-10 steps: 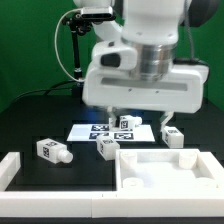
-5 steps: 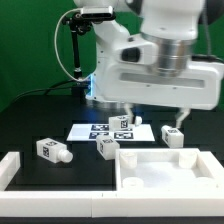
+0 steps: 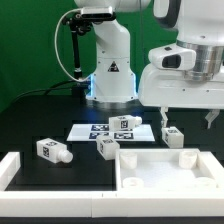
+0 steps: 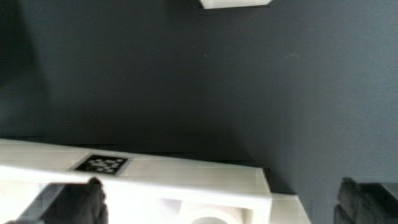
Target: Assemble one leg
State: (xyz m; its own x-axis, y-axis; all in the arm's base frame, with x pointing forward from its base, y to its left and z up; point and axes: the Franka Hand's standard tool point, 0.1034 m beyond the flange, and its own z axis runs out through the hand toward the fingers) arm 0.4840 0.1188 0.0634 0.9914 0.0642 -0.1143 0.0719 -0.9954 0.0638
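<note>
A Franka arm's gripper (image 3: 187, 117) hangs above the table at the exterior view's right, its fingers (image 3: 163, 115) spread wide with nothing between them. The rightmost leg (image 3: 173, 136), a stubby white peg with a square tag, lies on the dark table just beside the far rim of the square panel (image 3: 165, 170) and close below the gripper. Three like it lie loose: the board leg (image 3: 125, 124) on the marker board (image 3: 84, 131), the middle leg (image 3: 108, 147) near the panel's corner, and the far-left leg (image 3: 52, 150) well apart. The wrist view shows the panel's tagged rim (image 4: 103, 162) beneath the spread fingertips and a small white part (image 4: 235, 4) cut off at the frame edge; what it is cannot be told. The work appears to stand at the reach for a leg, none yet picked up. The next move likely calls for centring the gripper over one peg, descending, and closing across its body before carrying it to the panel.
</note>
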